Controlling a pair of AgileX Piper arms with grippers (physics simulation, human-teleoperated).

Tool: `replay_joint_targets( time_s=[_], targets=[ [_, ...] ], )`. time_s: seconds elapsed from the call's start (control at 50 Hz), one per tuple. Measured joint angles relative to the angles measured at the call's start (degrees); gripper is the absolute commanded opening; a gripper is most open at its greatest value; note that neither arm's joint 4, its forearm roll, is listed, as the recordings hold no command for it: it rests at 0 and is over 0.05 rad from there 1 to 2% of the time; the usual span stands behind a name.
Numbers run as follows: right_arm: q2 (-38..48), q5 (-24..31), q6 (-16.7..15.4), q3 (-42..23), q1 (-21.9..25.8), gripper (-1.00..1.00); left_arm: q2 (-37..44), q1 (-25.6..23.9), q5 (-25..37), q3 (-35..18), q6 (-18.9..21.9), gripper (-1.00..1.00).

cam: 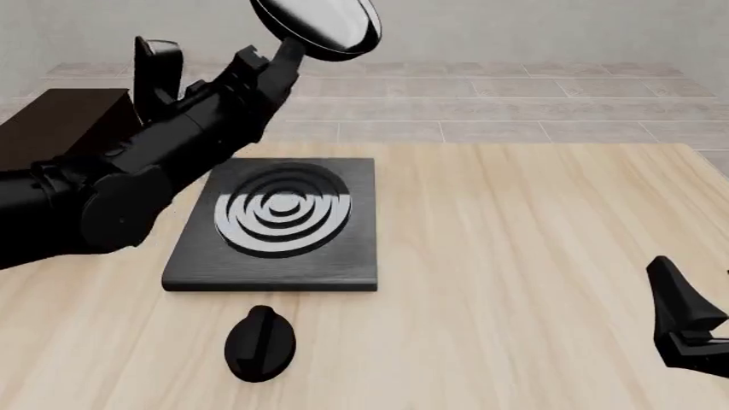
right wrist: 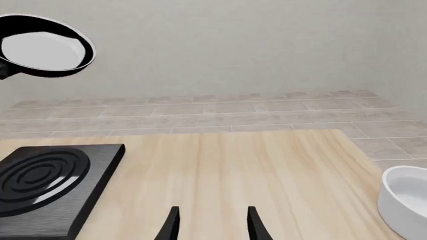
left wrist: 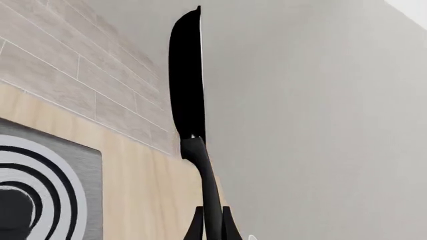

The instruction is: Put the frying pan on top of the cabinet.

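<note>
The frying pan [cam: 323, 24] is black with a glossy inside and hangs high in the air, beyond the far edge of the ringed slab and to the right of the cabinet [cam: 57, 124]. My left gripper [cam: 273, 67] is shut on its long handle [left wrist: 208, 185]. The left wrist view shows the pan edge-on [left wrist: 187, 75], with my left gripper [left wrist: 212, 231] on the handle. The right wrist view shows the pan [right wrist: 47, 50] at upper left. The dark brown cabinet stands at the far left, partly hidden by my left arm. My right gripper [right wrist: 210, 225] is open and empty, low at the right [cam: 692, 323].
A flat black square slab with silver rings [cam: 279, 218] lies left of centre on the wooden table, also seen in the wrist views [left wrist: 40, 180] [right wrist: 47, 175]. A small black knob [cam: 259, 342] lies in front of it. A white bowl [right wrist: 407, 200] sits at the right.
</note>
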Motion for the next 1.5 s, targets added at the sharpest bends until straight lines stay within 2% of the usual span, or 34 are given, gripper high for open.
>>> replay_joint_targets(
  time_s=[0.42, 0.82, 1.16, 1.5],
  targets=[
    [-0.6, 0.5, -0.1, 0.0, 0.0, 1.0, -11.5, 5.0, 1.0, 6.6, -3.0, -1.0],
    [-0.9, 0.8, -0.2, 0.0, 0.1, 1.0, -22.5, 13.0, 2.8, 12.9, -8.0, -1.0],
    [-1.5, 1.3, -0.3, 0.0, 0.1, 1.0, -34.1, 21.5, 7.5, 17.6, -11.4, -1.0],
    [-2.0, 1.8, -0.4, 0.0, 0.2, 1.0, -45.2, 26.9, 13.1, 21.1, -15.3, -1.0]
  ],
)
